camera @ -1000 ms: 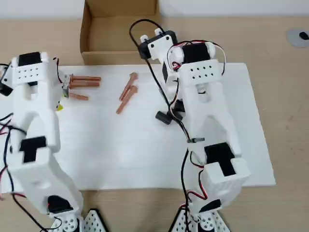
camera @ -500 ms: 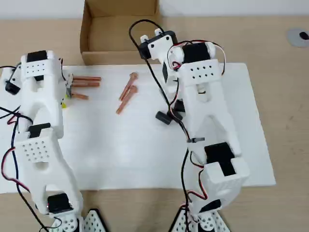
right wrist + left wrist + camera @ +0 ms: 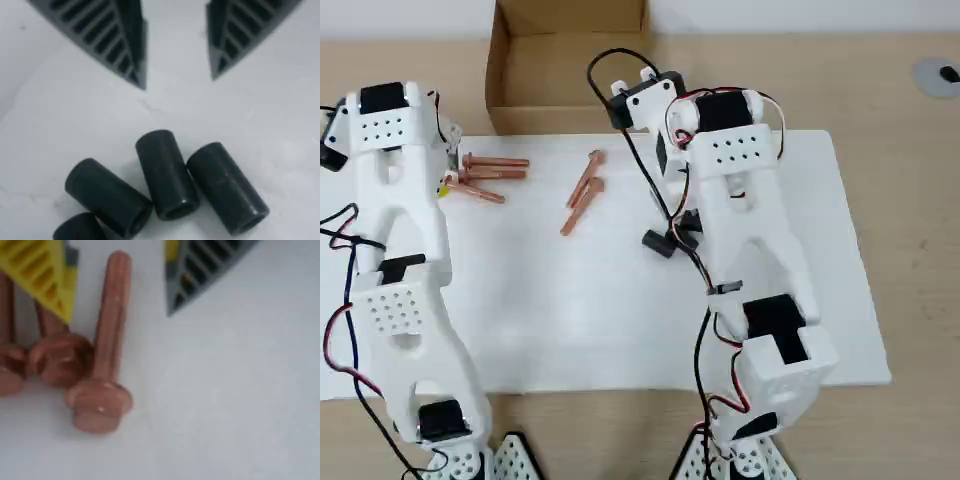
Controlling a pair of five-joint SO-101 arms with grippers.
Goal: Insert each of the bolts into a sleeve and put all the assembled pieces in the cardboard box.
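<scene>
Three copper bolts (image 3: 490, 174) lie at the left end of the white mat (image 3: 570, 300), and two more (image 3: 584, 190) lie near its middle. My left gripper (image 3: 117, 312) is open and low over the mat, its yellow finger (image 3: 42, 275) and grey finger (image 3: 200, 267) either side of one bolt's shaft (image 3: 111, 335). My right gripper (image 3: 178, 79) hangs open just above several black sleeves (image 3: 167, 175) lying on their sides. A few sleeves show beside the right arm. The cardboard box (image 3: 570, 70) stands open at the far edge.
Black cables (image 3: 640, 150) loop from the right arm's wrist across the mat toward the box. The near half of the mat is bare. Wooden tabletop (image 3: 900, 150) surrounds the mat.
The left arm has folded and shifted its wrist slightly toward the far edge; the nearest left bolt now shows more of its length. The right arm has stayed put.
</scene>
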